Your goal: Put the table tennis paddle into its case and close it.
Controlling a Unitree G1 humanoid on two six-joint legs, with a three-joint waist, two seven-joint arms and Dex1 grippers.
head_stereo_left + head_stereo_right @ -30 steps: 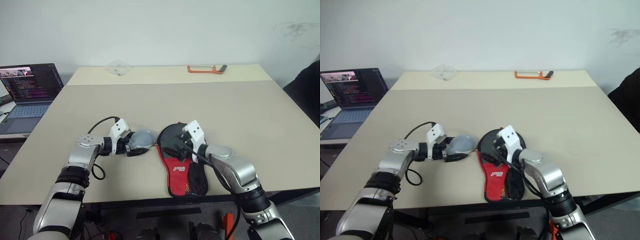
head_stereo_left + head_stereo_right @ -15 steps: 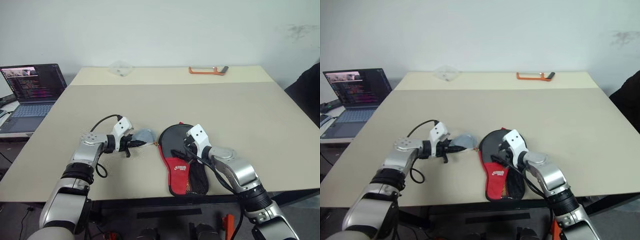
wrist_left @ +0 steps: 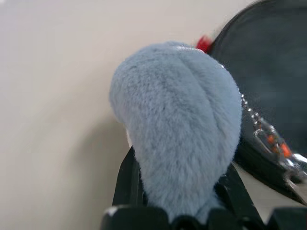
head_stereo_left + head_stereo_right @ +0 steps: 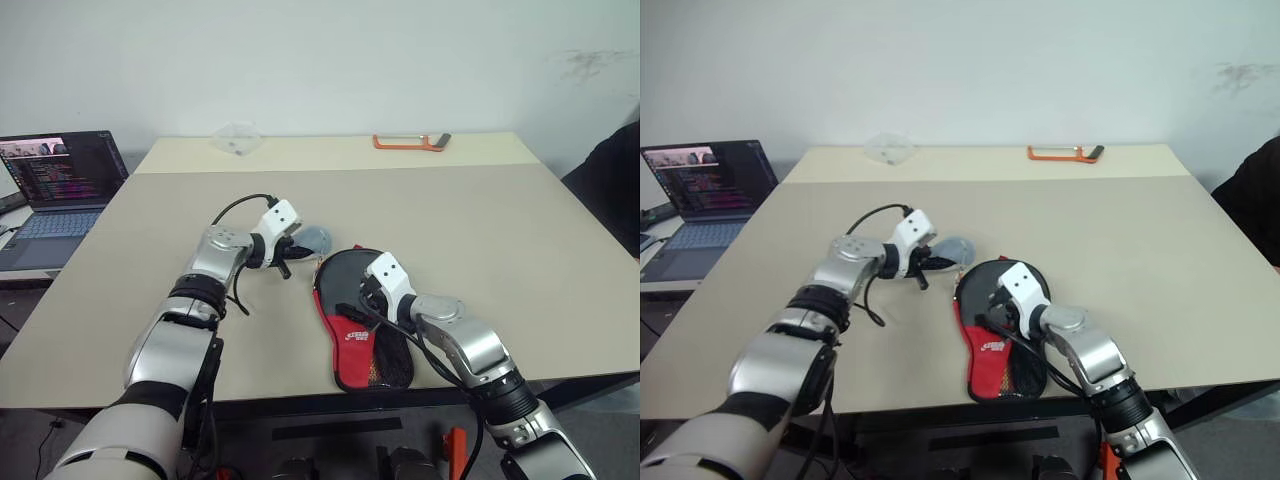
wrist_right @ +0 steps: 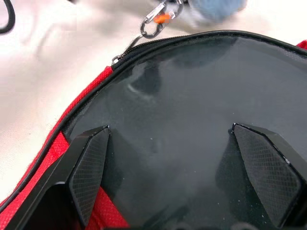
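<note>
With the paddle (image 5: 192,120) already seated inside the case (image 4: 362,335) near the table's front edge (image 4: 300,395), insertion is judged done; the zipper is judged not fully closed. The grey fur pompom (image 3: 180,124) on the zipper chain (image 5: 154,24) is clamped by the left gripper (image 4: 290,252), while the right gripper (image 5: 177,172), spread wide, is pressed on the case. Ample bare table (image 4: 450,210) is left beyond.

Black-and-red case (image 4: 355,325) with white logo, grey-blue fluffy pompom (image 3: 180,124), beige table (image 4: 480,230), orange tool (image 4: 405,141)
</note>
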